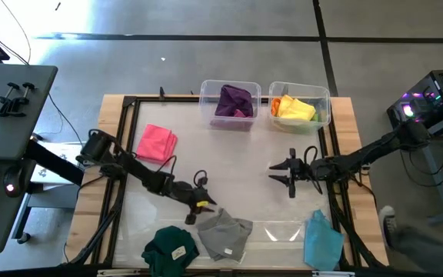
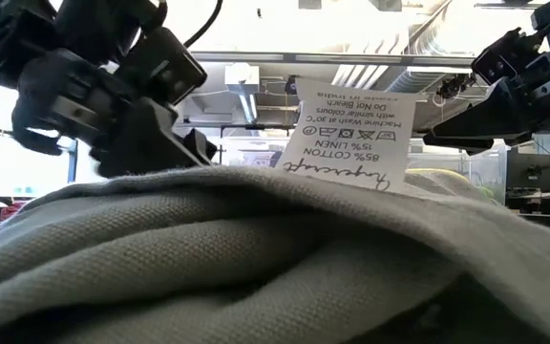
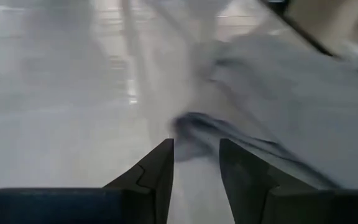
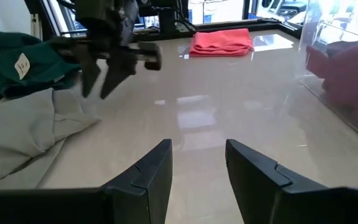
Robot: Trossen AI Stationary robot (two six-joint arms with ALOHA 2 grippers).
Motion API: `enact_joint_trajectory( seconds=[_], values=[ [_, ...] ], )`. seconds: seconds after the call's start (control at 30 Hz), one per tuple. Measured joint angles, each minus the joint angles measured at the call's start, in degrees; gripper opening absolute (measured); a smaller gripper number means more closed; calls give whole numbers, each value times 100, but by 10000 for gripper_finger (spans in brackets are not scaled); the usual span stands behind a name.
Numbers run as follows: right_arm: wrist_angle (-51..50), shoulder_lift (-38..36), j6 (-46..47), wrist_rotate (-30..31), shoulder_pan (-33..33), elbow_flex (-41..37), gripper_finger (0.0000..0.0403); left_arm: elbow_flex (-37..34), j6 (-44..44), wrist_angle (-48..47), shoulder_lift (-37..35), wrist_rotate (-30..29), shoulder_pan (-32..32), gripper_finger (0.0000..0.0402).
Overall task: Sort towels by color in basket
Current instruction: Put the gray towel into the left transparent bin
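A grey towel (image 1: 225,235) lies crumpled near the table's front and fills the low view (image 2: 256,258). My left gripper (image 1: 200,205) is open right at the towel's far-left edge; in the left wrist view (image 3: 196,155) the cloth (image 3: 278,93) lies just ahead of the fingertips. It also shows in the right wrist view (image 4: 101,81). My right gripper (image 1: 287,175) is open and empty over the middle right of the table (image 4: 197,155). A dark green towel (image 1: 169,250), a pink towel (image 1: 158,142) and a light blue towel (image 1: 321,240) lie loose.
Two clear bins stand at the back: one (image 1: 206,96) holds a purple towel (image 1: 233,101), the other (image 1: 323,96) holds an orange towel (image 1: 277,105) and a yellow towel (image 1: 297,109). A black frame (image 1: 129,104) edges the table.
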Motion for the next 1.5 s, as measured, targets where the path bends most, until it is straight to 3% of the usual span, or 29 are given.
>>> enact_joint_trajectory(
  seconds=[0.33,0.57,0.73,0.87,1.07,1.3,1.5],
  values=[
    [2,0,-90,0,0,0,144,9,597,-67,15,1448,-583,167],
    [0,0,-92,0,0,0,144,11,885,231,14,1264,-848,168],
    [-4,0,-92,0,0,0,144,11,15,984,12,601,-832,166],
    [-7,0,-92,1,-9,0,144,13,-315,1049,9,578,-847,166],
    [-45,0,-44,1,-13,0,144,13,-1076,546,9,361,-821,166],
    [-46,0,-64,59,-13,2,144,39,-481,-205,9,218,-915,171],
    [-46,0,-48,101,-13,2,144,319,-342,-739,9,285,-825,205]
  ],
)
